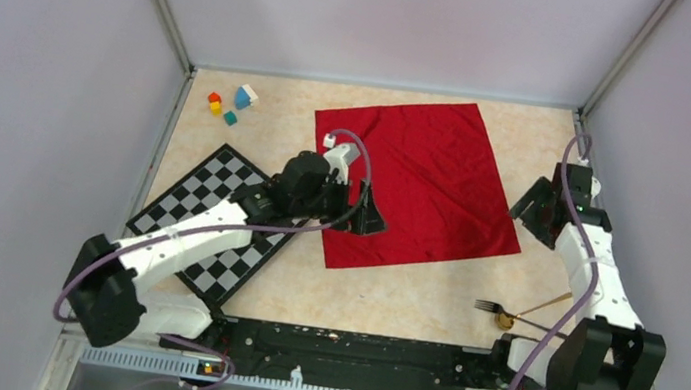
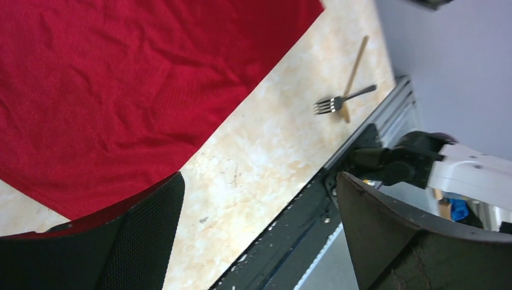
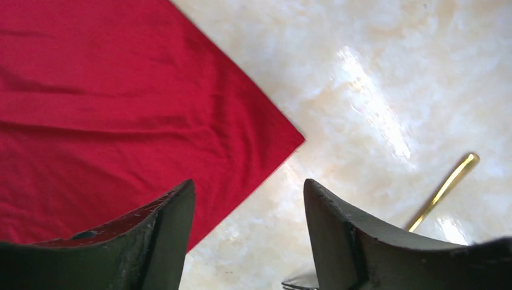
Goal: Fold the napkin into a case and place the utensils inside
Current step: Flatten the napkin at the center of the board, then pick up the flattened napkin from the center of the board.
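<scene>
Right wrist view: the fork shows only tine tips at the six o'clock edge; the spoon has its bowl behind the right gripper; overhead, the left arm covers the checkered mat toward three o'clock; the napkin overruns the left wrist view at nine and twelve o'clock.

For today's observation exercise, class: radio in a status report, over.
Left gripper open, over napkin's left edge. Right gripper open, by its right corner. Napkin flat, unfolded. Fork and spoon crossed beside right arm; nothing lies on napkin.
</scene>
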You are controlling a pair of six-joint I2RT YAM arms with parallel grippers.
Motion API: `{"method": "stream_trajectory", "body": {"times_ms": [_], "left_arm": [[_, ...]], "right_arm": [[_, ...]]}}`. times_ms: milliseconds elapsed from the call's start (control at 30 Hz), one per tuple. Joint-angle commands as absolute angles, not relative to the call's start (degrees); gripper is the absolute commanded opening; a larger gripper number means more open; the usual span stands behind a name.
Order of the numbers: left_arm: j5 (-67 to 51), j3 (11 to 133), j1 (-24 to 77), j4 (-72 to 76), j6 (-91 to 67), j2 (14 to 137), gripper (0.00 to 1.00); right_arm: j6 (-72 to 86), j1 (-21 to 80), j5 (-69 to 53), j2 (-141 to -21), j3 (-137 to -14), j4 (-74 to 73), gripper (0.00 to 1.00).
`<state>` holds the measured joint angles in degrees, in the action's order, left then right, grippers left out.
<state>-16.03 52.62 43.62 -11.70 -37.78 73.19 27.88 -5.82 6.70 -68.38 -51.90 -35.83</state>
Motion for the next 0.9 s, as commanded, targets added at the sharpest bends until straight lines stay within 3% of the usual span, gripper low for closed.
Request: {"method": "stream_trajectory", "body": {"times_ms": [0,200,867], "left_arm": [[-15.27,50.62,43.68,-13.52,-40.91,67.58,0.99],[-12.51,49.06,43.69,-16.55,-38.64,61.87,0.99],[-5.45,46.63,43.51,-20.77,-33.43,54.48,0.99]], "right_arm": [[29.23,-7.82,10.41,-75.35,-54.58,-42.78,0.62],[26.68,-8.11,12.21,-84.91,-56.03,-44.02,0.52],[24.61,-8.17,11.31,-95.27,-60.08,-40.09,0.49]]}}
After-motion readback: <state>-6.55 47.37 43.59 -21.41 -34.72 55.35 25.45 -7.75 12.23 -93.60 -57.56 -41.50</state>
